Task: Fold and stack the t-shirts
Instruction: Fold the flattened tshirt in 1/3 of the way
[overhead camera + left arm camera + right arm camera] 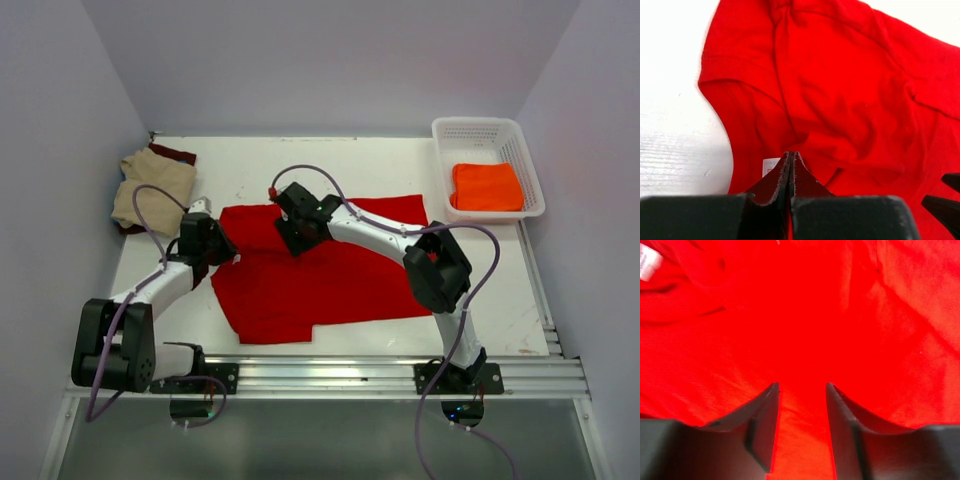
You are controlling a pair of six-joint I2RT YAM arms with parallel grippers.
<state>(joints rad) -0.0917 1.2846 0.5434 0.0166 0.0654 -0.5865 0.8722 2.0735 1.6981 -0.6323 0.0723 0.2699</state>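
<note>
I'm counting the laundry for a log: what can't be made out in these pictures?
Dark maroon cloth t-shirt: top view, mostly hidden under the tan cloth t-shirt.
Small white neck label of the bright red cloth t-shirt: right wrist view, cut by the left edge, print blurred.
Left gripper: left wrist view, shut at the shirt's edge; whether it pinches any cloth is unclear.

The left arm [150,290] and right arm [380,232] share white links, black joints, lilac cables [305,167], and dark, perhaps scuffed, fingers [772,187].
</note>
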